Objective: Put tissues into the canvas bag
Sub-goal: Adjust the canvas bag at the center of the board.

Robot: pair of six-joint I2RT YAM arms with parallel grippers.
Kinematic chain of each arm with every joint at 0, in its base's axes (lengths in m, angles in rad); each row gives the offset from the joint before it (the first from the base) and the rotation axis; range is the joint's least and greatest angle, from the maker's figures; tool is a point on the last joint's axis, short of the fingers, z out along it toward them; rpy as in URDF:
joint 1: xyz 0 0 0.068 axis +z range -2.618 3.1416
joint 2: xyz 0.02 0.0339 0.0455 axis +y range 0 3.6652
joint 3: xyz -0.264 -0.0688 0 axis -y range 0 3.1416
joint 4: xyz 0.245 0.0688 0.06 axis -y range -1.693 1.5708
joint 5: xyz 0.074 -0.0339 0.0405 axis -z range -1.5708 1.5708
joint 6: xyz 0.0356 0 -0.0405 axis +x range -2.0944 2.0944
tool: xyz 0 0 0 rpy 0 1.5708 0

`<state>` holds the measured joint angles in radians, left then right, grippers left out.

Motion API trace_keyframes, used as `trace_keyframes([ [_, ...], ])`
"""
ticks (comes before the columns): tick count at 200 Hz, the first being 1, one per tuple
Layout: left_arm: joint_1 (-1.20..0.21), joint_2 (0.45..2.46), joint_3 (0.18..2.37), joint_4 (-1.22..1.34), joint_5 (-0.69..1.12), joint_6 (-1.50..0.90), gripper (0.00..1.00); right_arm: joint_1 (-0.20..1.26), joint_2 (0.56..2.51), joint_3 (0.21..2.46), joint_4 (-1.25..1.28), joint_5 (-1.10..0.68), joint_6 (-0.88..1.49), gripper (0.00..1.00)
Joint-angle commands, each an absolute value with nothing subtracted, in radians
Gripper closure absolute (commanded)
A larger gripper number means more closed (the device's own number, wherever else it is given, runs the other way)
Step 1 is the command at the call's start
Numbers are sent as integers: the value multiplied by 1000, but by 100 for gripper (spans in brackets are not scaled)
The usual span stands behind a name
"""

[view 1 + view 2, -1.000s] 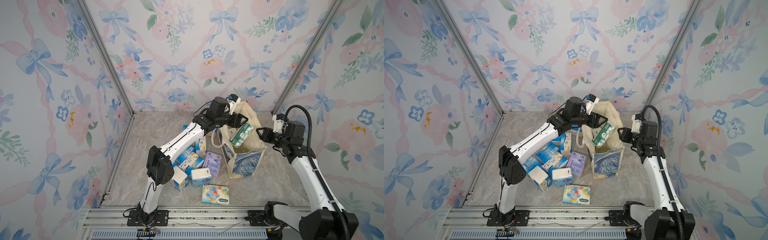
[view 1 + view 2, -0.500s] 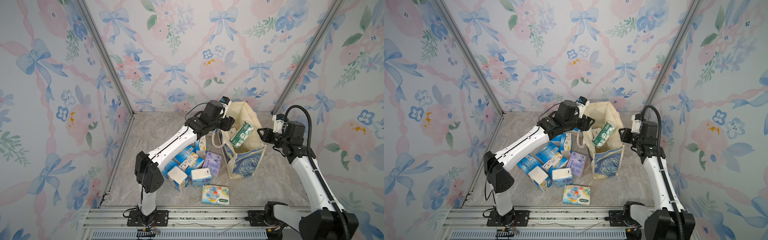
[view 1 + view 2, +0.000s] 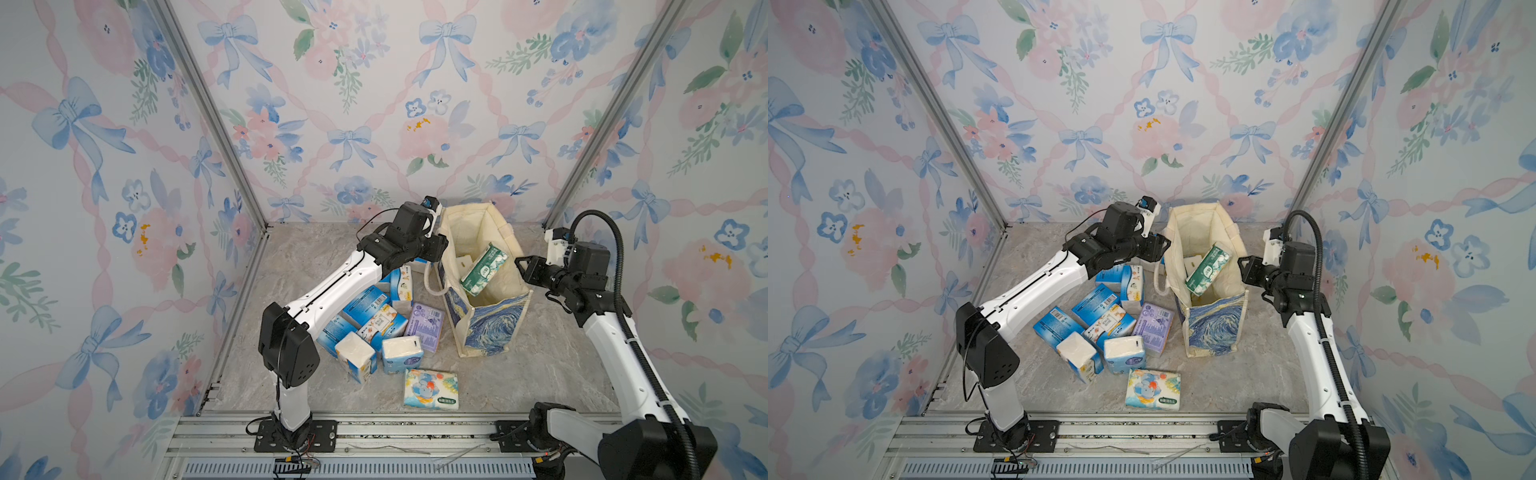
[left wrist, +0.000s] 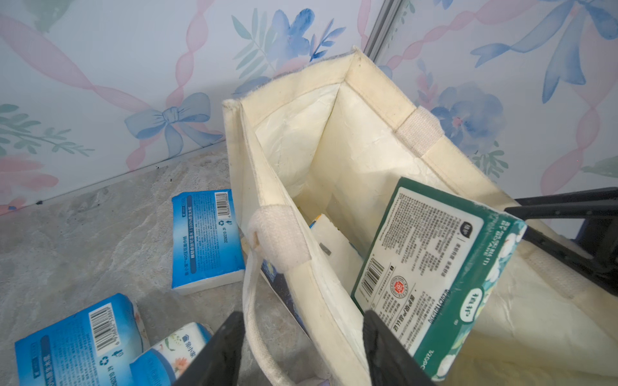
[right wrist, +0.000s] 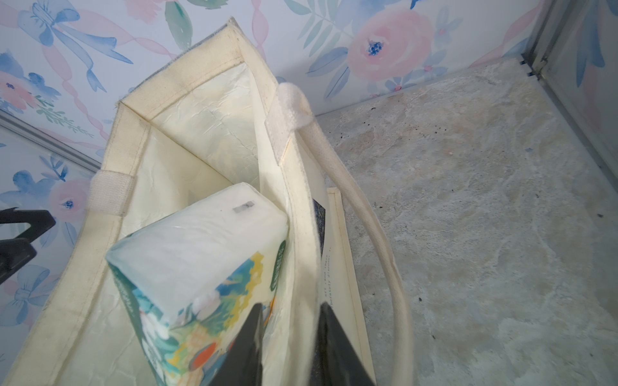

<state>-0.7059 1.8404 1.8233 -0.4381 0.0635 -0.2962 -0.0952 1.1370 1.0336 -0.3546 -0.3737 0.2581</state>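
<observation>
- Tissues are split between two places. A green-white pack [image 3: 484, 270] leans half out of the canvas bag [image 3: 490, 328], its lower end inside next to a white pack [image 4: 334, 247] lying deeper. The loose packs [image 3: 374, 316] lie heaped on the tabletop [image 3: 540, 365] just left of the bag, and a cartoon-print pack [image 3: 431, 390] lies alone nearer the front edge.
- The bag stands upright toward the back edge, right of centre. Its mouth is spread square, probably so packs can drop straight in.
- The left gripper [image 4: 301, 317] is just outside the bag's left wall with its fingers apart. The wall and a rope handle [image 4: 254, 300] lie beyond their tips, and neither finger presses. It looks placed to brace that side.
- The right gripper [image 5: 290, 305] straddles the opposite wall, with one finger inside beside the green-white pack and one outside. The fingers sit close to the cloth, but I cannot tell whether they pinch it.
- An arm on each wall would stop the soft mouth from folding. The leaning pack probably needs a push to settle, and a hard tug could tip the bag.
</observation>
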Motion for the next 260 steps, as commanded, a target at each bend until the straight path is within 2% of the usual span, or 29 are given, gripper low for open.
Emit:
trace_keyframes([
  [1, -697, 1865, 1833, -449, 114, -313, 41, -87, 1117, 1055, -359, -375, 250, 71],
  [57, -684, 1907, 1838, -449, 148, -325, 42, -87, 1112, 1055, -361, -377, 253, 71],
  [80, -681, 1924, 1848, -449, 171, -328, 47, -86, 1112, 1059, -362, -378, 253, 71],
  [94, -678, 1934, 1857, -449, 190, -329, 57, -86, 1112, 1061, -362, -377, 254, 71],
  [118, -672, 1946, 1877, -449, 216, -329, 87, -86, 1108, 1062, -361, -377, 257, 71],
  [136, -672, 1953, 1896, -448, 228, -322, 100, -84, 1103, 1062, -356, -377, 262, 73],
  [187, -688, 1962, 1998, -448, 230, -292, 100, -51, 1074, 1080, -338, -377, 271, 82],
  [260, -686, 1963, 2059, -446, 186, -253, 100, 8, 1012, 1100, -352, -343, 262, 84],
])
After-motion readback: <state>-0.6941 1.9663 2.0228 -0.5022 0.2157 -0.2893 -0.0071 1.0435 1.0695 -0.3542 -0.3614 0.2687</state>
